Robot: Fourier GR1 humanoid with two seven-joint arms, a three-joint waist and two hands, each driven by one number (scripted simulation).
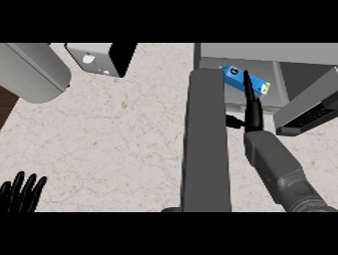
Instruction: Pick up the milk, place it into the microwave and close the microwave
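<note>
The milk [234,75] is a blue carton lying inside the open grey microwave [274,52] at the upper right. My right hand [253,107] reaches into the cavity from the forearm at the lower right. It shows edge-on, with straight fingers lying along the carton and the thumb sticking out to the left. The microwave's door [205,139] stands open as a long grey slab running down the middle, just left of my right arm. My left hand [18,195] rests open at the lower left edge, fingers up.
A grey block with a dark grille panel [313,107] juts out right of the cavity. A large grey rounded body [24,69] and a black-and-white box [101,57] sit at the upper left. The counter's left edge [6,119] borders dark brown.
</note>
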